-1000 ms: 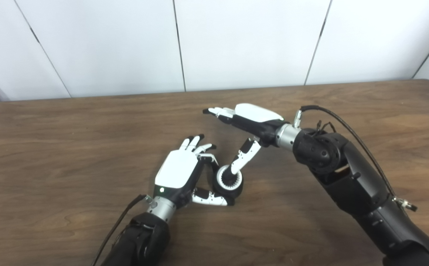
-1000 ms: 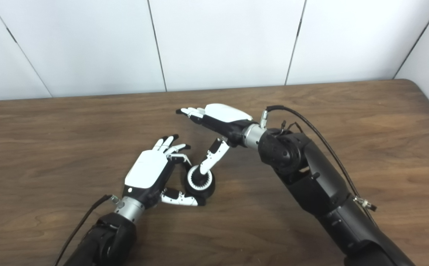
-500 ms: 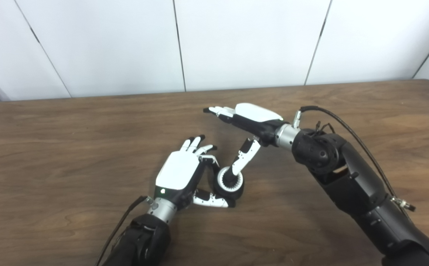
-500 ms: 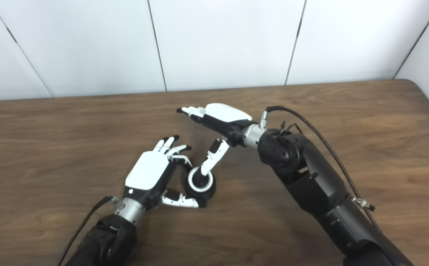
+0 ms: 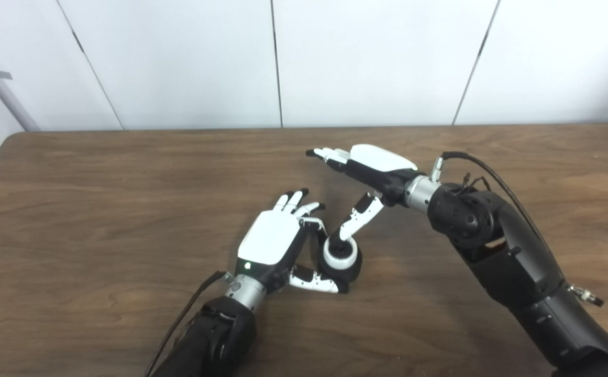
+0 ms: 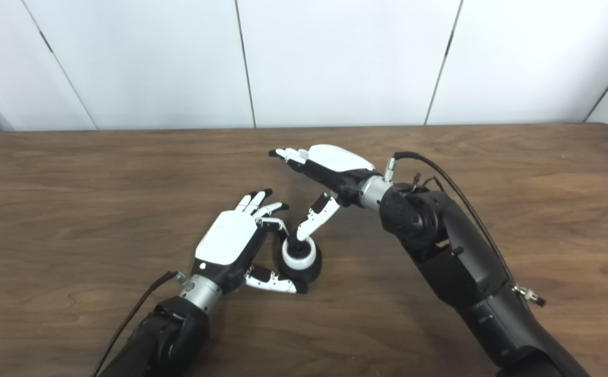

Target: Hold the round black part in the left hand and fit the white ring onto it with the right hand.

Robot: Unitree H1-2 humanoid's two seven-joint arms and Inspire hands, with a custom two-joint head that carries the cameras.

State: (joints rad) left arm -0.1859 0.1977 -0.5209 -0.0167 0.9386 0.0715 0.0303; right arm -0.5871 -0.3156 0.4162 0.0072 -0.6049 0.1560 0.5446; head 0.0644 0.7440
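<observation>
Our right hand (image 5: pixel 374 170) reaches in from the right side of the tabletop (image 5: pixel 99 199), toward its middle. This hand is spread wide and grips nothing: its fingers (image 5: pixel 327 154) stretch out flat toward the far left, lifted clear of the wood, while its thumb (image 5: pixel 358 219) points down and left, away from the palm, and its tip rests in the centre of the white ring (image 5: pixel 341 255).

The tabletop is dark brown wood grain. It fills most of both views, with its far edge meeting a white panelled wall (image 5: pixel 366 57). A black cable (image 5: pixel 492 175) loops over our right forearm.

Our left hand (image 6: pixel 230 245) comes up from the near edge, a little left of centre, its white back turned upward. It is partly curled around the round black part (image 6: pixel 306 269): the thumb (image 6: pixel 272 283) lies along the near side of the part and one bent finger (image 6: pixel 271 224) comes down at its far left side, with the other fingers fanned out loose toward the far edge. We read this as a light hold on the part.

The round black part sits near the middle of the tabletop, a touch toward the near edge, between our two hands. We cannot tell whether it rests on the wood or is lifted slightly.

The white ring sits on top of the black part, around its upper face.
</observation>
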